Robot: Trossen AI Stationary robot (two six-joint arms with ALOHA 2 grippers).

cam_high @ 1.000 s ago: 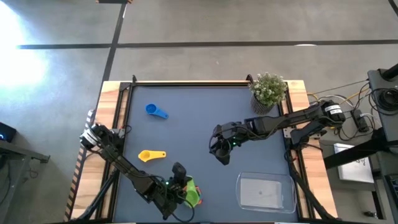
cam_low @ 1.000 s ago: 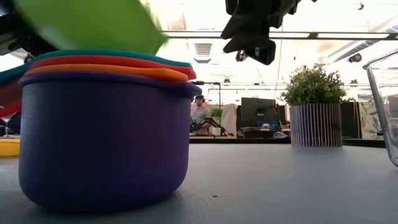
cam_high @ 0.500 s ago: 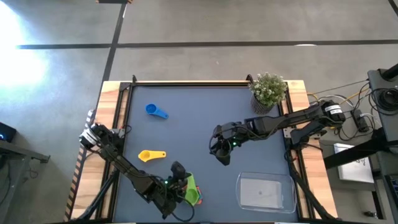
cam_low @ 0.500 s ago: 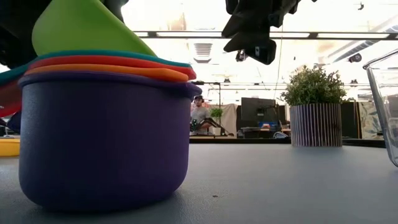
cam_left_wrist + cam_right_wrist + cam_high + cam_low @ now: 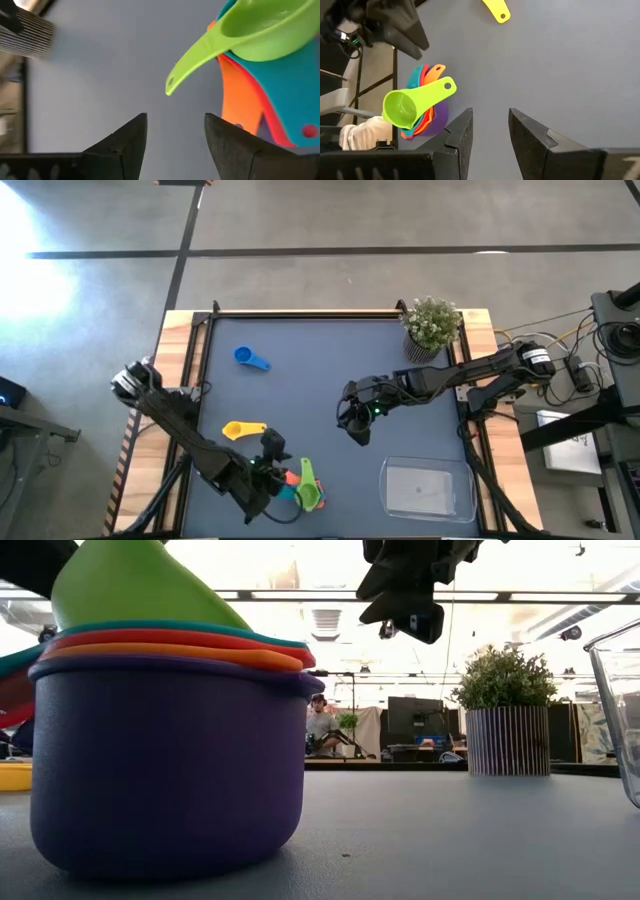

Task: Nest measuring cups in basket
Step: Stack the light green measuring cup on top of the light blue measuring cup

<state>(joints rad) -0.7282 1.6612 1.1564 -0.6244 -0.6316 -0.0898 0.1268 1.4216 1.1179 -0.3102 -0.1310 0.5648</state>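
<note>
The green cup point(image 5: 311, 495) sits atop the stack point(image 5: 293, 483), just beside your left gripper point(image 5: 268, 472) in the high view; check it seats before fetching yellow point(image 5: 238, 429). In the low view it perches tilted. The left wrist view shows the fingers point(image 5: 122, 145) open and empty, the handle just ahead. The right gripper point(image 5: 357, 427) hangs open mid-table.

Both arms are dark, built of slim black links. The left arm point(image 5: 185, 430) ends at a silvery grey joint by the table edge, and its gripper point(image 5: 175, 145) has two matte black, wedge-shaped fingers. The right arm point(image 5: 470, 370) carries a white band, perhaps a label, and small green lights near its gripper point(image 5: 355, 425).
</note>
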